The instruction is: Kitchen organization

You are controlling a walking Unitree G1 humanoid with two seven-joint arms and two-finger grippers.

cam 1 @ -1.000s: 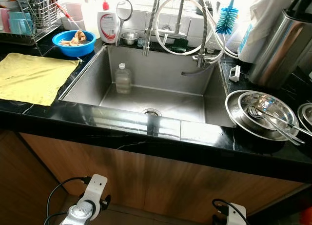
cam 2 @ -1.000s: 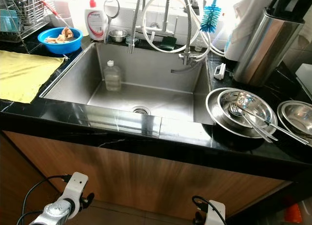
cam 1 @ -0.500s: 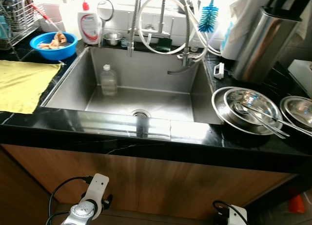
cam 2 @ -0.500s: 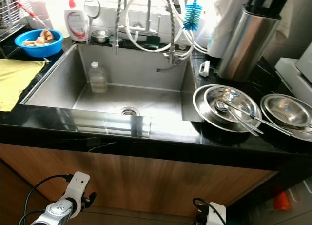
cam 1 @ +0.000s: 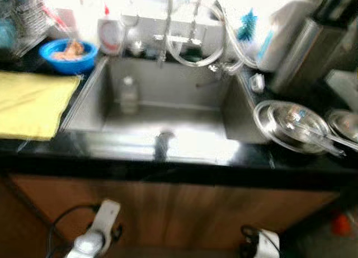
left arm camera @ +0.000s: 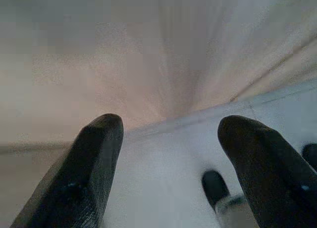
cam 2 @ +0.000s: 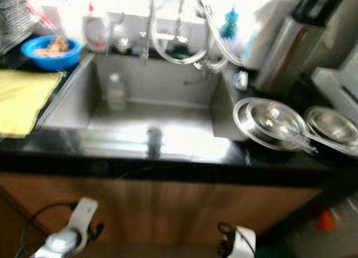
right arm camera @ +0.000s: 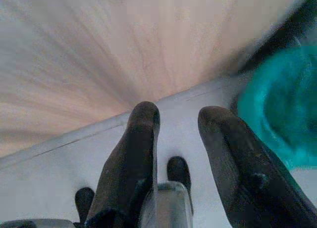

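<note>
Looking down: the head views are blurred, over a black counter (cam 1: 184, 171) with wooden cabinet doors (cam 1: 184, 213) below it.
Far left: a dish rack (cam 1: 25, 28) stands at the back corner of the counter; its contents are too smeared to name.
Yellow cloth (cam 1: 31, 104): lies flat on the counter left of the sink, its near edge close to the counter front.
Blue bowl (cam 1: 68, 55): sits behind the cloth, by the sink's back left corner, holding pale food scraps.
Soap bottle (cam 1: 110, 35): white with a red label, upright just right of the blue bowl.
Sink (cam 1: 89, 104): steel basin, with a clear plastic bottle (cam 1: 128, 94) standing upright near its back left wall.
Faucet (cam 1: 193, 40): a coiled hose and spout rise from the ledge behind the basin, with a blue bottle brush (cam 1: 246, 24) to its right.
Steel bowls (cam 1: 293, 126): nested on the counter right of the sink, with utensils lying across them; another steel bowl (cam 2: 331, 126) sits beside them.
Steel canister (cam 1: 305, 54): stands behind the bowls.
Left gripper (left arm camera: 171, 154): hangs low before the cabinet, fingers well apart, holding nothing.
Right gripper (right arm camera: 178, 134): also low over pale floor, fingers a small gap apart, empty; something teal (right arm camera: 277, 114) is nearby.
</note>
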